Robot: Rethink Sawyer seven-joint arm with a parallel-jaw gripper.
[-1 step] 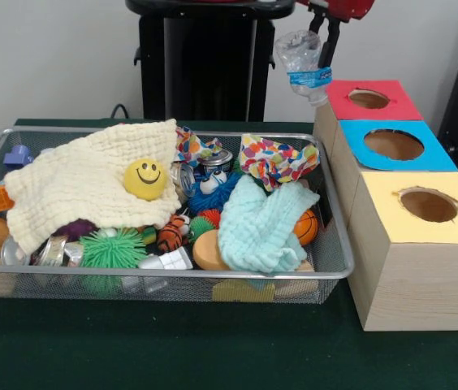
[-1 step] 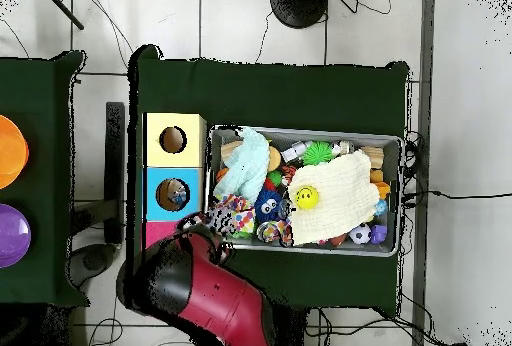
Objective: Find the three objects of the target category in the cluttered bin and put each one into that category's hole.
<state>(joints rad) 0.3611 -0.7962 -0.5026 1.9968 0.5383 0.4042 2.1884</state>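
The tool (image 1: 324,49) at the upper right of the front view is clamped on a crumpled clear plastic bottle (image 1: 304,61), hanging above the bin's edge beside the red-topped box (image 1: 391,106). Below it in the frame stand the blue-topped box (image 1: 424,158) and yellow-topped box (image 1: 391,211), each with a round hole. The wire bin (image 1: 339,272) sits left of them on the dark green worktop (image 1: 213,349), a cream cloth (image 1: 83,183) covering much of its clutter. From overhead, pale floor tiles (image 2: 460,112) surround the worktop

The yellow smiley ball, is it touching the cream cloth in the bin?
Touching. The front view shows the smiley ball resting on the cream cloth, no gap.
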